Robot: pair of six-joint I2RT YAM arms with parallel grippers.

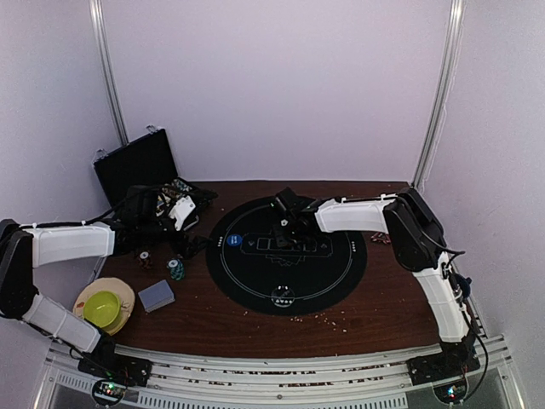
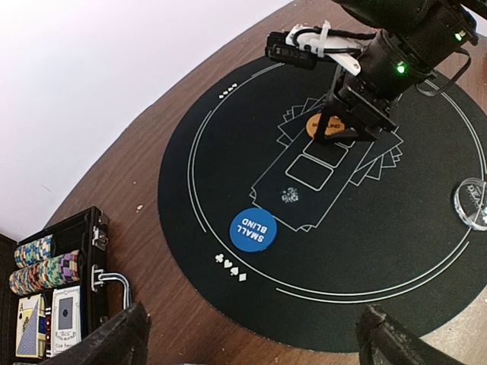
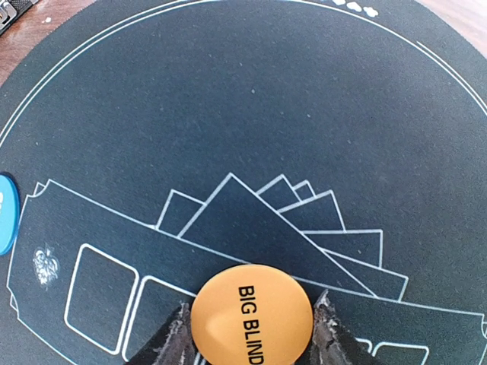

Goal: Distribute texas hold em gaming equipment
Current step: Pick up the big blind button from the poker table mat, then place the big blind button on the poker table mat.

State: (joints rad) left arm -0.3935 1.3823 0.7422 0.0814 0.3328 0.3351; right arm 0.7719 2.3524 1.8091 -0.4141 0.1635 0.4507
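Right fingers (image 3: pixel 173 342): clenched on opposite edges of the orange BIG BLIND disc (image 3: pixel 251 304)
Disc's place: over the printed card outlines in the middle of the black mat (image 2: pixel 228 152); I cannot tell whether it lies on the cloth or hangs just above it
Left fingers (image 2: pixel 114 338): spread wide, grasping nothing; hovering by the mat's left side
Other pieces: blue SMALL BLIND disc (image 2: pixel 252 229) flat on the mat, well apart from the orange one; chips (image 2: pixel 42 262) racked in the case (image 2: pixel 84 251) on the desk (image 2: pixel 114 175)
Doing it well: I would squeeze the rim evenly; lift straight so the thin disc cannot tip; set it flat, away from the blue disc; release only once it rests
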